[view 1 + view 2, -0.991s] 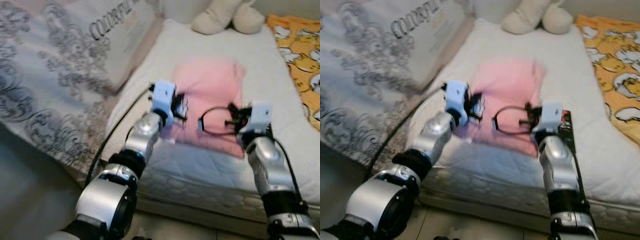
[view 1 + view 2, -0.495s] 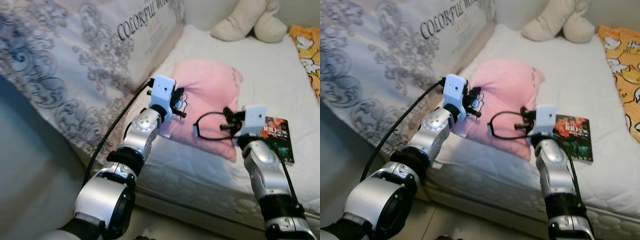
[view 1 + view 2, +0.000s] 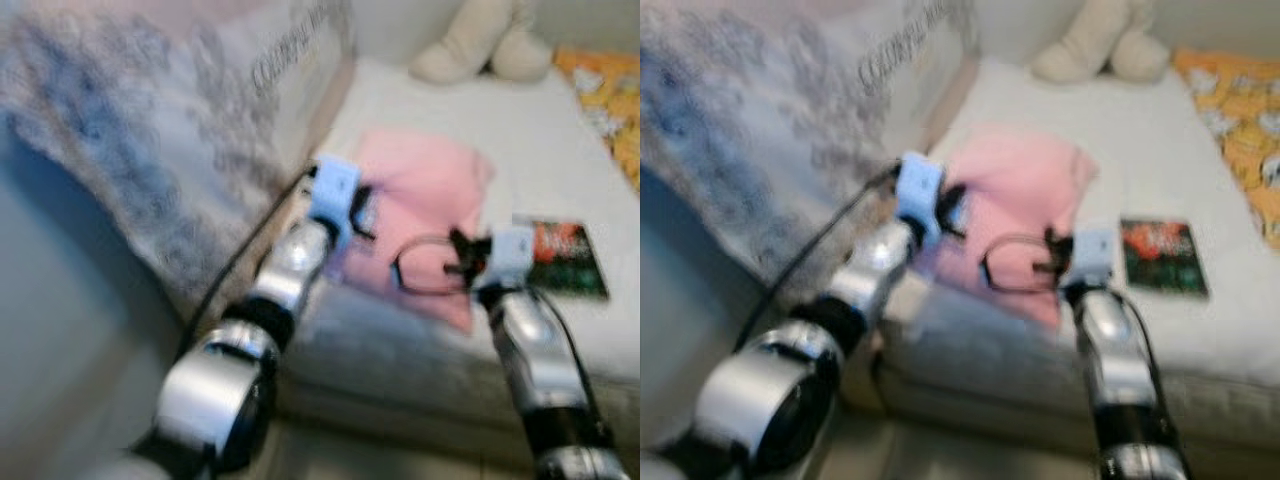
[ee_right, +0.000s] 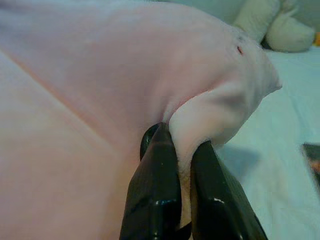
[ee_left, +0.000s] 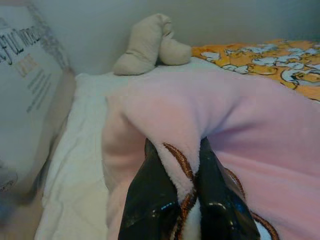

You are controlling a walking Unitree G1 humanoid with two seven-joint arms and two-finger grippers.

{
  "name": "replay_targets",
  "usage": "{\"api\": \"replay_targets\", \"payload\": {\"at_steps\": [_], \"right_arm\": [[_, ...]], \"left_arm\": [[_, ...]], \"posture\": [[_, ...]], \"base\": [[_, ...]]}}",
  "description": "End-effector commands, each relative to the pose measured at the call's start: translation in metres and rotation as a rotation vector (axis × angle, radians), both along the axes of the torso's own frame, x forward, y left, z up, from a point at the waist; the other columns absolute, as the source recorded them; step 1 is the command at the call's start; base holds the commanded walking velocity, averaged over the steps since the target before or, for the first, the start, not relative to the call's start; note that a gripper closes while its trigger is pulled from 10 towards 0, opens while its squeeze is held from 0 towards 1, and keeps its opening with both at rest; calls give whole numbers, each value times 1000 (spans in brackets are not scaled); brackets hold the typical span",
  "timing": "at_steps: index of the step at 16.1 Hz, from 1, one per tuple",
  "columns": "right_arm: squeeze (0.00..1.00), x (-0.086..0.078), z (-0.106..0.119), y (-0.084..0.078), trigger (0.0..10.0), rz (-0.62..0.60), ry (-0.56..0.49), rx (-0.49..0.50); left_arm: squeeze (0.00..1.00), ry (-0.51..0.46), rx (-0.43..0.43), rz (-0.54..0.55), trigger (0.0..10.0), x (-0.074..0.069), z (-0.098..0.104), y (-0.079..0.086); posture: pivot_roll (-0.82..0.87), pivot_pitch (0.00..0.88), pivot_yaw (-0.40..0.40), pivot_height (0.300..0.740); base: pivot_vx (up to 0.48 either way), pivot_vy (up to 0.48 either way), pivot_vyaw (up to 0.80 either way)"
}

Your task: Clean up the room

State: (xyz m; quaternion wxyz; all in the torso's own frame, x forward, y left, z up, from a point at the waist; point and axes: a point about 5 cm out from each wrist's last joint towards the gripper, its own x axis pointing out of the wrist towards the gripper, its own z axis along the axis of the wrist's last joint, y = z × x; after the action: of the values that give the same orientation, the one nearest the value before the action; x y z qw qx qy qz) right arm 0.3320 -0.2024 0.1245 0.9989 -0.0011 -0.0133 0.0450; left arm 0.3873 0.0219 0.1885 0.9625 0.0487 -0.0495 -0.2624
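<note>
The left claw (image 5: 186, 200) is clamped on a fold of the pink pillow (image 3: 430, 195), its fingers (image 5: 150, 200) pinching the fleece edge; the right claw (image 4: 184, 190) grips another pinch of the same pillow, which lies on the white mattress (image 3: 520, 130) ahead of both claws; a dark book (image 3: 1160, 255) lies on the mattress just beside the right claw; beyond both sits a beige plush toy (image 5: 150, 45), with an orange patterned sheet (image 5: 260, 55) near it.
</note>
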Motion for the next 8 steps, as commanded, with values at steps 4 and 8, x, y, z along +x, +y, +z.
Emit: {"api": "replay_targets", "payload": {"at_steps": [4,8], "right_arm": [[0,-4,-3,3,10000,4,14,-9],[0,-6,-4,-4,10000,-6,26,-18]], "left_arm": [[0,-29,-24,62,10000,4,6,10],[0,-16,-8,53,10000,1,1,2]], "posture": [[10,0,92,740],[15,0,85,740]], "base": [[350,0,0],[480,0,0]]}}
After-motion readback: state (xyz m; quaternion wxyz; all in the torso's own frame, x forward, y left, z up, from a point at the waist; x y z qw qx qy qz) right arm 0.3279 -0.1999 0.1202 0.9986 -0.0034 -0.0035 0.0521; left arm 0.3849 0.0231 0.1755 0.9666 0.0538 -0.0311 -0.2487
